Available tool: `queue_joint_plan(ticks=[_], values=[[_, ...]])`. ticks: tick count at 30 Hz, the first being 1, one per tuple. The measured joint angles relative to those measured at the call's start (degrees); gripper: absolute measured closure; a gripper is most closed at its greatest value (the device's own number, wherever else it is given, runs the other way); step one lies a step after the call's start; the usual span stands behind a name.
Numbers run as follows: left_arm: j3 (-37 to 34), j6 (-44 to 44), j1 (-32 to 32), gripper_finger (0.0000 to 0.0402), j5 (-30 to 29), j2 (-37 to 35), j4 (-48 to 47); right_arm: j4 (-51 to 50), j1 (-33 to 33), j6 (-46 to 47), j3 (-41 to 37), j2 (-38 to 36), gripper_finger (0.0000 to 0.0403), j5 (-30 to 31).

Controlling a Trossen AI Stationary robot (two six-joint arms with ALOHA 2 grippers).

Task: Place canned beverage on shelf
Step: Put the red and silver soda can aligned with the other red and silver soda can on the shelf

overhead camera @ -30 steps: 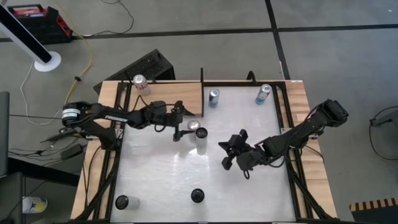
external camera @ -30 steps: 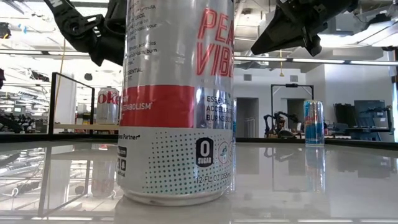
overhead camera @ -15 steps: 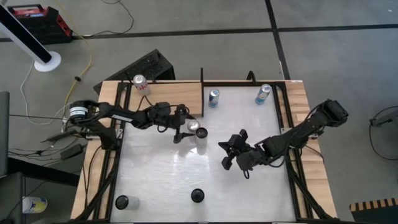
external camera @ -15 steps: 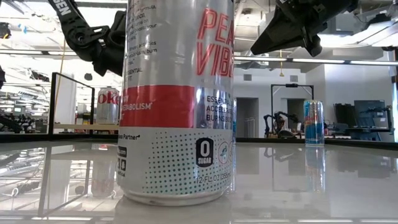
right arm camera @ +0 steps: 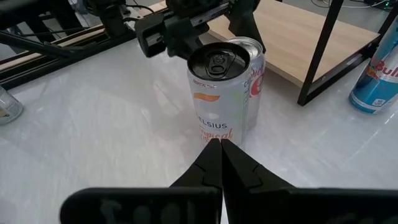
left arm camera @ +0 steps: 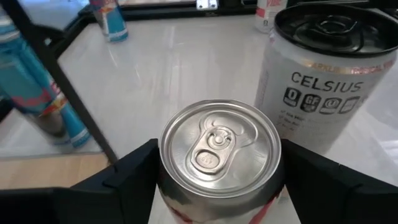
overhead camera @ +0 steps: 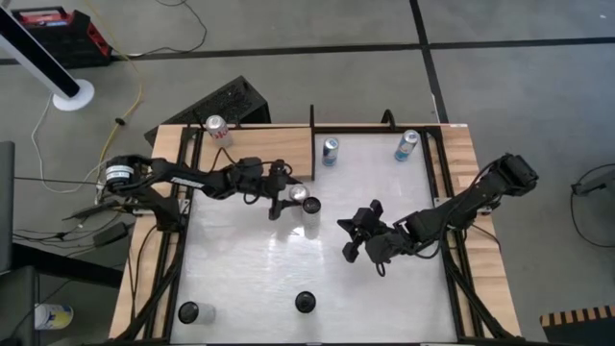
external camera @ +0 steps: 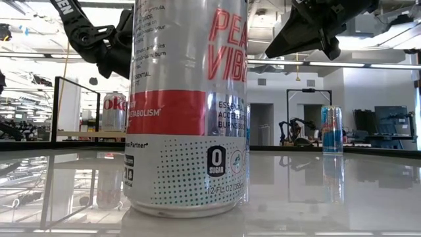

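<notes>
A silver-topped can (left arm camera: 217, 149) with red lettering stands upright on the white tabletop, just off the shelf's near right corner. My left gripper (overhead camera: 281, 195) reaches in from the left and is shut on it. A black-topped Celsius can (right arm camera: 217, 93) stands right beside it, touching or nearly so. The shelf (overhead camera: 259, 154), a light-wood board at the far left, carries a red-and-silver can (overhead camera: 217, 128). My right gripper (overhead camera: 346, 238) hovers shut above the table, right of the two cans, pointing at them. My left gripper pinches the silver-topped can between its two fingers (left arm camera: 134, 171), one on each side of the can's wall (left arm camera: 164, 180) just below the top rim. The fingers come from the table's left, nearly level and slanting slightly down. The can stands upright on the tabletop.
Two blue cans (overhead camera: 330, 151) (overhead camera: 406, 145) stand at the far edge. Two dark-topped cans (overhead camera: 189, 311) (overhead camera: 305, 303) stand near the front edge; the latter fills the low view. A black frame post (right arm camera: 326, 53) rises at the shelf's right end.
My left gripper has sunk a little and edged toward the silver-topped can. The cans have kept still.
</notes>
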Motion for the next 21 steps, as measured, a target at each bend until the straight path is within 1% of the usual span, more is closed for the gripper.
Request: queue_joint_plan(ticks=[3, 6, 8, 11, 14, 16, 18, 21], values=[[-0.14, -0.39, 0.63, 0.0130, -0.22, -3.42, -3.89, -0.01, 0.00, 0.02, 0.00, 0.00, 0.0382, -0.02], [-0.14, 1.14, 1.15, 0.0130, -1.74, -9.53, -9.02, -0.01, 0.00, 0.02, 0.00, 0.00, 0.0382, -0.03], [-0.07, 2.26, 1.33, 0.0130, -3.50, -14.24, -14.26, -0.02, 0.00, 0.04, 0.01, 0.00, 0.0382, -0.04], [-0.08, 4.46, 1.42, 0.0130, -8.98, -20.54, -22.12, -0.01, 0.00, 0.14, 0.02, 0.00, 0.0382, -0.08], [-0.09, 6.08, 2.17, 0.0130, -15.85, -25.76, -26.42, 0.11, 0.00, 0.18, 0.02, 0.00, 0.0382, -0.08], [-0.07, 6.05, 3.37, 0.0130, -19.11, -27.78, -28.69, 0.16, 0.00, 0.43, 0.02, 0.00, 0.0382, -0.04], [-0.08, 5.85, 4.93, 0.0130, -21.17, -28.97, -31.59, 0.18, 0.00, 0.44, 0.02, 0.00, 0.0382, -0.04], [-0.09, 5.65, 8.03, 0.0130, -22.48, -29.28, -33.80, 0.22, 0.00, 0.46, 0.02, 0.00, 0.0382, -0.02]])
